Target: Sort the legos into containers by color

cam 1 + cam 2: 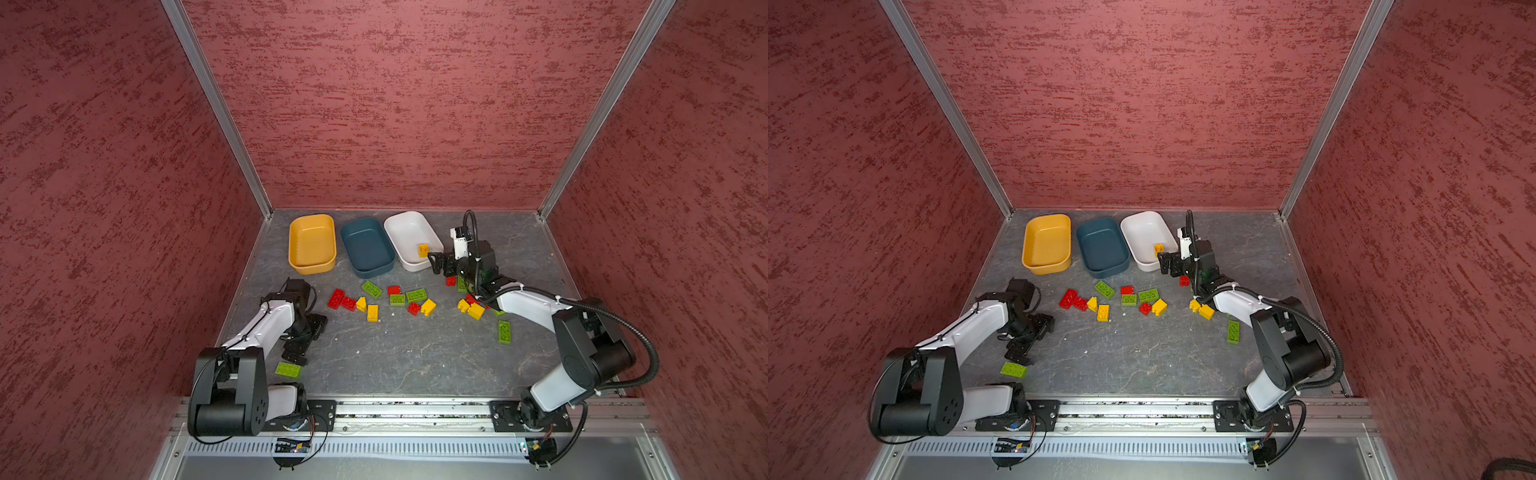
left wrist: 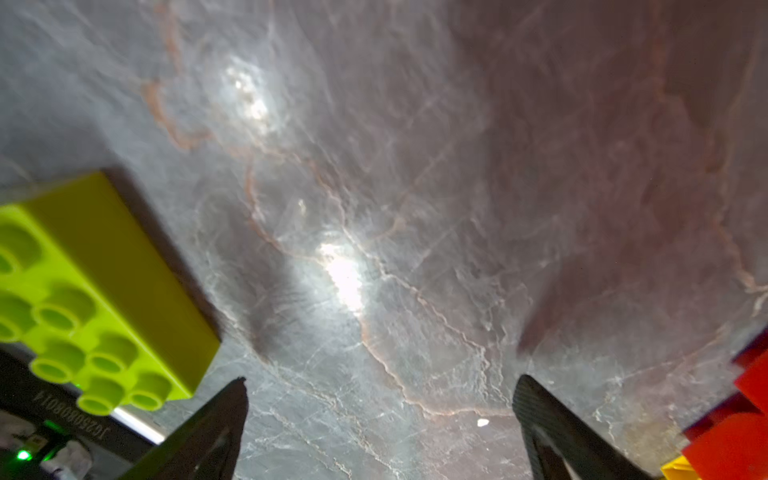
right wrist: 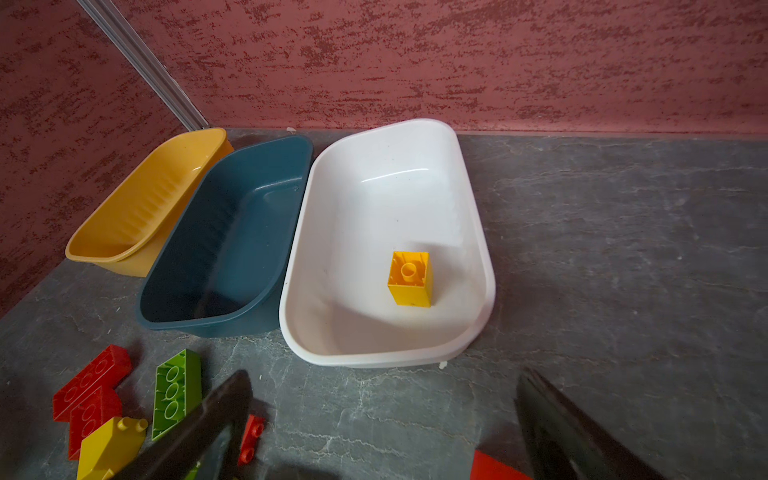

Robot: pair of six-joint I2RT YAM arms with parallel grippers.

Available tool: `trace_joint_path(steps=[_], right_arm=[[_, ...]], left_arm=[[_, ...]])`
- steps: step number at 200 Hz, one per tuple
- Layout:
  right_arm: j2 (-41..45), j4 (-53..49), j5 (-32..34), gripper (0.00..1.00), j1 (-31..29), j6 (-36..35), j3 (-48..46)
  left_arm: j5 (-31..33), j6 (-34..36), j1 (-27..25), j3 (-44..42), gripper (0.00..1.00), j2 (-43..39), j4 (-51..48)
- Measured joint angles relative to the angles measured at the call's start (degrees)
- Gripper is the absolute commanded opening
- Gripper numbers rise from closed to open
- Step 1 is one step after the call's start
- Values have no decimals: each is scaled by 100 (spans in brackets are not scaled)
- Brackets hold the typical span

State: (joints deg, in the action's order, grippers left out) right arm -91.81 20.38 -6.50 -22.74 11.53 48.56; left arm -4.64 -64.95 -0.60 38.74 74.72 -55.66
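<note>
- Hovering just off the near end of the white tub (image 1: 405,232), the right gripper (image 1: 437,263) has its jaws spread wide and holds nothing. In the right wrist view mostly bare bench (image 3: 623,249) shows between its fingers (image 3: 224,399).
- One yellow brick (image 3: 409,278) sits inside that white tub, toward its near end, with its hollow underside showing.
- Along the bench's far edge run the mustard tub (image 1: 311,245), the teal tub (image 1: 365,249) in the middle, and the white one on the right.
- Loose legos (image 1: 374,299) in red, green and yellow are strewn across the middle of the bench, and a few more are partly hidden under the right arm (image 1: 528,305).
- A green oblong (image 1: 504,331) lies alone toward the right edge.
- Over by the left edge, the left gripper (image 1: 305,338) is low over the bench, jaws wide apart, gripping nothing.
- A lime brick (image 2: 95,299) lies studs up just beside it, toward the near-left corner.
</note>
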Motion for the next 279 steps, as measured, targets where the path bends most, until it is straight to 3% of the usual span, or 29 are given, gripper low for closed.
trace_joint_path(steps=[21, 67, 148, 183, 259, 279], right_arm=[[11, 0, 22, 99, 0, 2, -31], [13, -2, 26, 99, 0, 2, -31], [20, 0, 33, 99, 0, 9, -114], [24, -9, 50, 99, 0, 20, -153], [96, -11, 173, 99, 0, 42, -190], [96, -17, 184, 99, 0, 57, -192]], left_arm=[[197, -13, -39, 136, 100, -153, -179], [188, 302, 455, 70, 100, -682, -363], [490, 787, 999, 101, 100, -459, -905], [343, 848, 1021, -199, 78, -181, -682], [319, 831, 1019, -466, 43, -199, -225], [282, 826, 977, -468, 38, -197, -140]])
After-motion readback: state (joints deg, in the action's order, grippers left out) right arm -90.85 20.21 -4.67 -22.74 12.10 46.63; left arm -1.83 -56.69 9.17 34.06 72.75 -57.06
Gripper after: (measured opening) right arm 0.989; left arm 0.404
